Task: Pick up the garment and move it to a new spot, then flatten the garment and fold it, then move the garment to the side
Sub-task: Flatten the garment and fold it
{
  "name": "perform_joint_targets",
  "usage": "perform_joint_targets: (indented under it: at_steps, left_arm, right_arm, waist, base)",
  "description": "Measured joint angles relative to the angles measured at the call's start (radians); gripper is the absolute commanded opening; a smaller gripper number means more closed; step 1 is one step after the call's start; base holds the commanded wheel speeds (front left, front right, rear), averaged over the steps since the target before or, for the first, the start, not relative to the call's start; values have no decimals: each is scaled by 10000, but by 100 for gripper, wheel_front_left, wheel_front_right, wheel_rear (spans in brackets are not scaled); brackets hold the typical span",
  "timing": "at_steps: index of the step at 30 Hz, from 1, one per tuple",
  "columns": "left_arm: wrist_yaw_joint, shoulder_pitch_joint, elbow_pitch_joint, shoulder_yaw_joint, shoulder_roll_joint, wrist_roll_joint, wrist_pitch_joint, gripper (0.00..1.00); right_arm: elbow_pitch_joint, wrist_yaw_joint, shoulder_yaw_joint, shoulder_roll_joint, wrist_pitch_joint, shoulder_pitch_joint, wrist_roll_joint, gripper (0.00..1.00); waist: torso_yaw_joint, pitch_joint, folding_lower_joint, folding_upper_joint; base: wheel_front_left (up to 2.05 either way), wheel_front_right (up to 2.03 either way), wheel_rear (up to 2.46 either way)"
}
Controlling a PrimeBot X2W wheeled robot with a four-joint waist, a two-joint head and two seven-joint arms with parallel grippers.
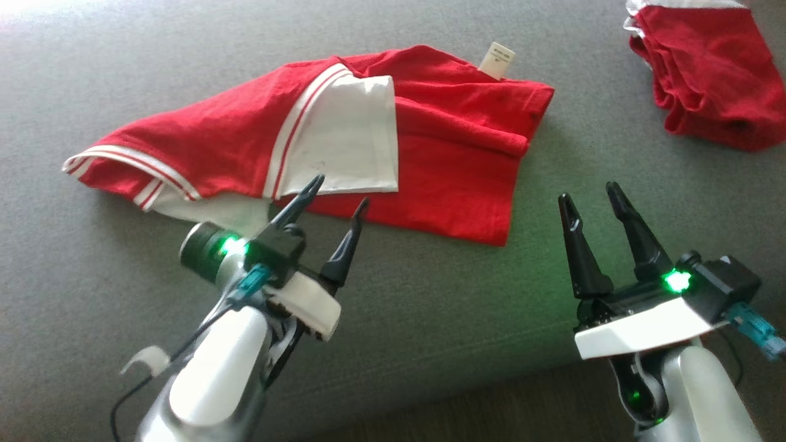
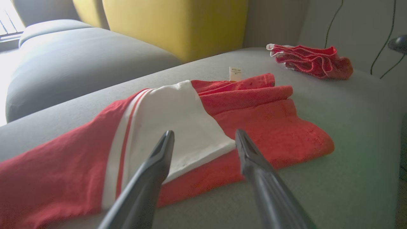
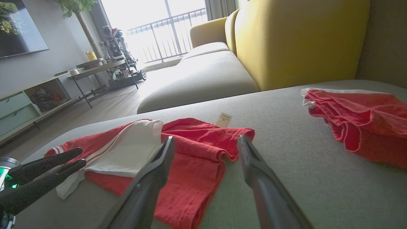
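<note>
The garment (image 1: 454, 153) lies crosswise on the grey sofa (image 1: 430, 331), partly doubled over, with both claws released and empty. We see the left claw (image 1: 341, 189) with its fingers spread at the near edge, by the lower corner of the white panel (image 1: 350, 135); whether it touches the cloth we cannot tell. The right claw (image 1: 588, 191), equally spread, hovers over bare sofa near the garment's right-hand corner, apart from the cloth. We judge the step in hand to be the flatten-and-fold stage, with a grasp on the near hem as the likely next need. To do it well, we would bring each claw down at a corner of the near edge, pinch all the layers there rather than the top one alone, lift only a little, and carry both corners at an even pace so that the fold line runs straight. The ridges across the red half want smoothing first, or they will be trapped inside. The cloth is a soft, matt knit, red with a white panel and paired white stripes at the trim; it looks limp, holds shallow creases, and may drag on the sofa's coarse woven cover. A stiff pale label (image 1: 497, 59) stands up at the far edge. A second red garment (image 1: 712, 80), bunched in loose layers, lies well apart at the far right.
</note>
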State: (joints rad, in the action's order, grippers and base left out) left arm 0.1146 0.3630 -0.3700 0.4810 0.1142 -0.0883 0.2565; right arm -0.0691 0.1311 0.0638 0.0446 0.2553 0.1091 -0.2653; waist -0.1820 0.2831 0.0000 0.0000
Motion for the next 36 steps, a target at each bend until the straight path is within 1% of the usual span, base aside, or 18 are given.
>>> perform_joint_targets:
  at_steps: [3, 5, 8, 13, 17, 24, 25, 26, 27, 28, 29, 36]
  left_arm:
    - [-4, 494, -389, 370, 42, 550, 0, 100]
    - [-2, 699, -692, 604, 40, 708, 0, 100]
    - [2, 914, -1256, 844, 35, 807, 0, 100]
    - [-6, 1396, -1914, 926, 25, 930, 0, 100]
    - [-90, 1753, -2180, 989, 8, 1035, 0, 100]
    - [-88, 2044, -2495, 1294, -42, 1127, 0, 100]
    - [-88, 2084, -2539, 1338, -48, 1135, 0, 95]
    - [-90, 2143, -2604, 1392, -56, 1133, 0, 58]
    - [-121, 2197, -2692, 1411, -77, 1133, 0, 40]
    - [-182, 2227, -2771, 1430, -94, 1133, 0, 7]
    - [-182, 2238, -2807, 1455, -96, 1133, 0, 0]
    - [-359, 2248, -2675, 1425, -109, 961, 0, 0]
  right_arm:
    - [21, 0, -4, -2, 0, 82, -13, 100]
    - [21, 0, 8, -2, 0, 82, -59, 100]
    - [29, 0, 15, 0, 0, 83, -88, 100]
    - [59, 0, 19, -2, 0, 92, -119, 100]
    - [104, 0, 17, -2, 0, 120, -150, 100]
    - [194, 0, 15, -2, 0, 300, -171, 100]
    - [196, 0, 13, -2, 0, 300, -171, 100]
    - [198, 0, 13, -2, 0, 300, -171, 100]
    - [198, 0, 13, -2, 0, 300, -171, 100]
    - [199, 0, 12, -2, 0, 300, -171, 100]
    - [201, 0, 6, -2, 0, 300, -171, 100]
    - [222, 0, -6, -2, 0, 310, -173, 100]
  waist:
    - [-175, 122, 0, 0]
    - [-291, 190, 0, 0]
    - [-454, 281, 0, 0]
    - [-638, 414, 0, 0]
    - [-721, 515, 0, 0]
    - [-775, 708, 0, 0]
    - [-780, 733, 1, 0]
    - [-784, 755, 1, 0]
    - [-787, 773, 1, 0]
    - [-790, 789, 0, 0]
    - [-791, 803, 0, 0]
    - [-705, 812, 0, 0]
  base:
    - [0, 0, 0]
    - [0, 0, 0]
    - [0, 0, 0]
    - [0, 0, 0]
    - [0, 0, 0]
    - [0, 0, 0]
    - [0, 0, 0]
    - [0, 0, 0]
    - [0, 0, 0]
    - [0, 0, 0]
    - [0, 0, 0]
    - [0, 0, 0]
